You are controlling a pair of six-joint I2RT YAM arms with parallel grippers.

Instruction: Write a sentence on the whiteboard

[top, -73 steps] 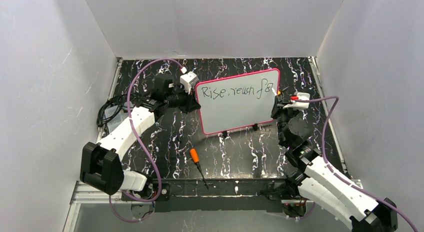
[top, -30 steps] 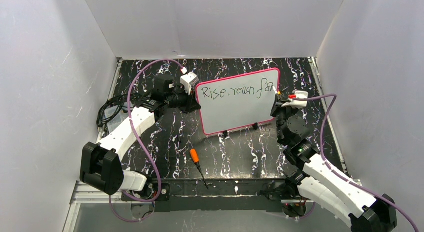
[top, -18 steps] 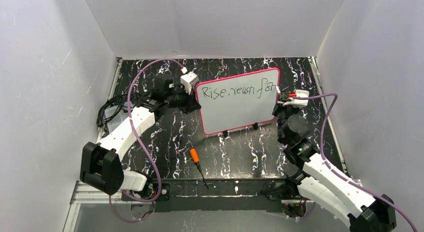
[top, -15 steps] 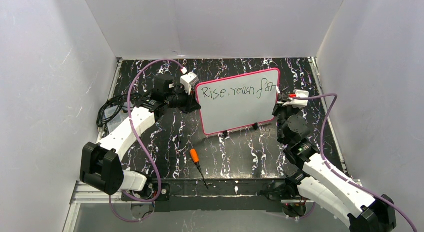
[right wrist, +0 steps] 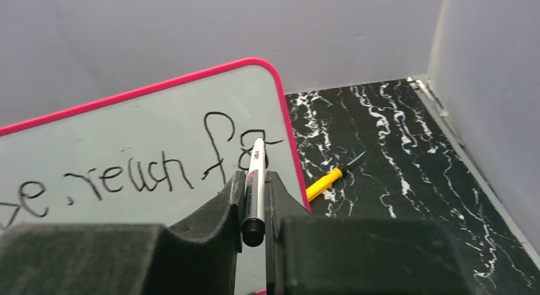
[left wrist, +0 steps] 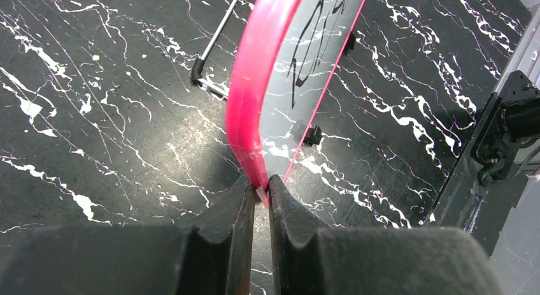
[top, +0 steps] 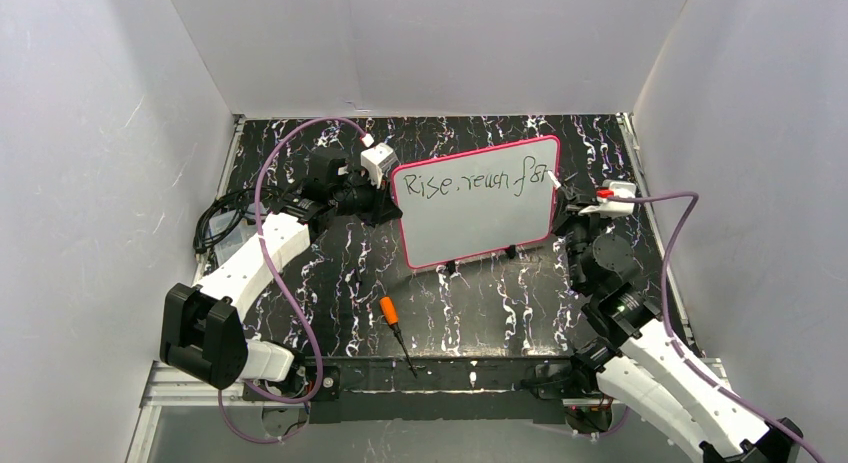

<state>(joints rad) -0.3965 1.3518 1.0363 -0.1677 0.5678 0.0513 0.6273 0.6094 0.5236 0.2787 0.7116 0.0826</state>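
Black marble-look tabletop (top: 480, 293), white veins all over it, boxed in by plain matte white walls (top: 440, 43). The whiteboard (top: 470, 228) stands on edge around the middle of the table, a bit toward the back. It's a small rectangle with a pale grey glossy face, a hot-pink frame with rounded corners, and little black feet (top: 450, 268) underneath. The sentence (top: 470, 183) runs in one line along the top in thin, scrawly black strokes, reading roughly "Rise, reach for", with the last letters crammed against the right frame. My left gripper (left wrist: 260, 183) has its chunky black fingers pinched tight on the pink frame at the whiteboard's left edge. My right gripper (right wrist: 255, 180) is clamped on a slim white marker (right wrist: 256, 174) with a black butt end. It points up at the top right corner with its tip right by the last letter, though I honestly can't tell if it's touching the surface. An orange-handled screwdriver (top: 387, 307) lies flat near the front, well apart from the whiteboard. Some yellow-handled tool (right wrist: 323, 182) lies on the table just past the right frame. Purple cable (top: 262, 183) loops over my left arm.
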